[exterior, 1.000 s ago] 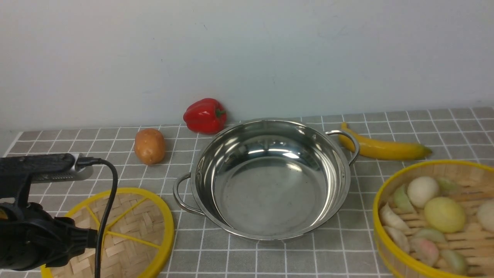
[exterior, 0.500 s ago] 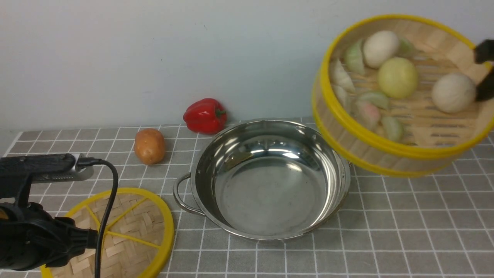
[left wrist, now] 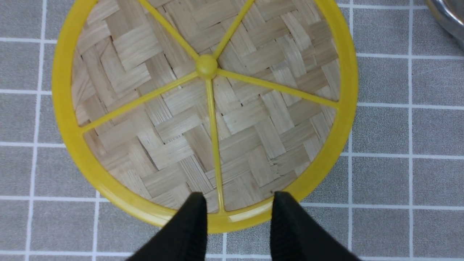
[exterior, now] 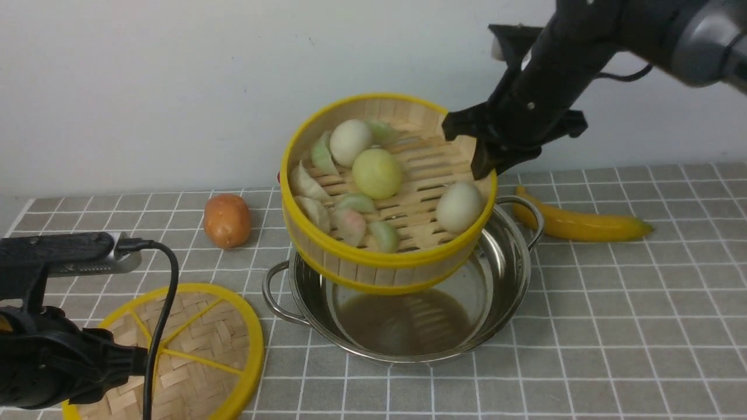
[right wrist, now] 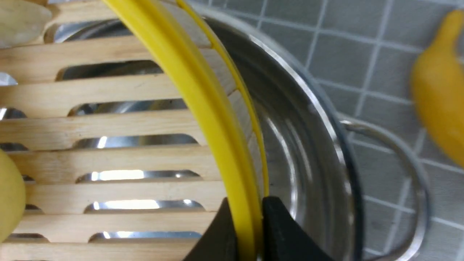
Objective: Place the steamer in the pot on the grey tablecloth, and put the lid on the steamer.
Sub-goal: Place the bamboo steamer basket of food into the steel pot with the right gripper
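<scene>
Hanging at far left over the near rim of the lid (exterior: pixel 198 341) with the left gripper (left wrist: pixel 238 198), jaws standing apart either side of one spoke, grasping nothing. Resting the lid flat on the grey tablecloth (exterior: pixel 583 303), just beside the pot (exterior: pixel 505 274), with a potato (exterior: pixel 226 220) further back. Holding the steamer (exterior: pixel 373 273) tilted in the air just over the pot, carrying buns and dumplings, not yet seated. Pinching its yellow rim on the right side with the right gripper (right wrist: pixel 247 217), jaws clenched across the wall. Showing a banana (exterior: pixel 578 224) lying at right.
</scene>
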`<state>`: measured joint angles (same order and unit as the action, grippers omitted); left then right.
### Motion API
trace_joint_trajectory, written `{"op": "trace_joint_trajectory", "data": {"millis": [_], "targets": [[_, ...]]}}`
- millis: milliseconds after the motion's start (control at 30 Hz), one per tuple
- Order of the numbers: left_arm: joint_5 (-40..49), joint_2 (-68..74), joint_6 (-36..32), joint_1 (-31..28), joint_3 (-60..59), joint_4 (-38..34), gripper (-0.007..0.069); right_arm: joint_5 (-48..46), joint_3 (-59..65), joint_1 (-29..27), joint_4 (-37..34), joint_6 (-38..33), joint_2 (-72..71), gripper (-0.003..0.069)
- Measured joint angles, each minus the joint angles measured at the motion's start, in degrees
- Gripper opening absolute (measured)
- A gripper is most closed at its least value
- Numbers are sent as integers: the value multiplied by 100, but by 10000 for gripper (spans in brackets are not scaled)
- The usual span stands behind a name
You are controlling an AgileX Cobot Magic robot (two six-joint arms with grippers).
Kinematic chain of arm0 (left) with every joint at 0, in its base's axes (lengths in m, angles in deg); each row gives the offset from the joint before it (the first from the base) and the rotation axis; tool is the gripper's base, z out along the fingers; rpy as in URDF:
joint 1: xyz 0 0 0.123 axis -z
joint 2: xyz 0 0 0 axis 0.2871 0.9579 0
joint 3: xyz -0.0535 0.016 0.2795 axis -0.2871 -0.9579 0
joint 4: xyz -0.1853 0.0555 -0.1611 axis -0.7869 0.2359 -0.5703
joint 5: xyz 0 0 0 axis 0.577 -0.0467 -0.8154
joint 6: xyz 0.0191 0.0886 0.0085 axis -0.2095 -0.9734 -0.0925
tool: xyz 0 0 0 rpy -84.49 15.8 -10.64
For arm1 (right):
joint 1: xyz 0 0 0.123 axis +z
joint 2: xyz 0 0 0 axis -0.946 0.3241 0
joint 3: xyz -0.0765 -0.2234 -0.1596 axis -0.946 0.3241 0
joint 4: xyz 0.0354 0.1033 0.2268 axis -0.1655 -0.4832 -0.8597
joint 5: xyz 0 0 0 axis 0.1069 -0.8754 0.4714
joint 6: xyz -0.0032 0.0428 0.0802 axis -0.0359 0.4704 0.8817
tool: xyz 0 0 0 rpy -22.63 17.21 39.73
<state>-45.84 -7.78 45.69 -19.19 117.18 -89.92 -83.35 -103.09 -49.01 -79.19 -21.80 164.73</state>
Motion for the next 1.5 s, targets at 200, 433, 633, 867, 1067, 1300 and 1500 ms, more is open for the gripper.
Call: {"op": "trace_joint_trajectory", "data": {"millis": [200,433,633,867,1067,1300,1500], "targets": [[0,0,0,0,0,0,243,-29,77,0,159,18,172,75],[0,0,0,0,0,0,243,-7,547,0,420,15,172,75],[0,0,0,0,0,0,243,-23,631,0,609,-53,176,75],[0,0,0,0,0,0,243,22,631,0,562,-53,433,75],[0,0,0,0,0,0,243,53,631,0,478,-53,521,75],[-5,0,0,0,0,0,243,112,631,0,273,-284,583,75],[-5,0,0,0,0,0,243,113,631,-5,250,-320,583,90]]}}
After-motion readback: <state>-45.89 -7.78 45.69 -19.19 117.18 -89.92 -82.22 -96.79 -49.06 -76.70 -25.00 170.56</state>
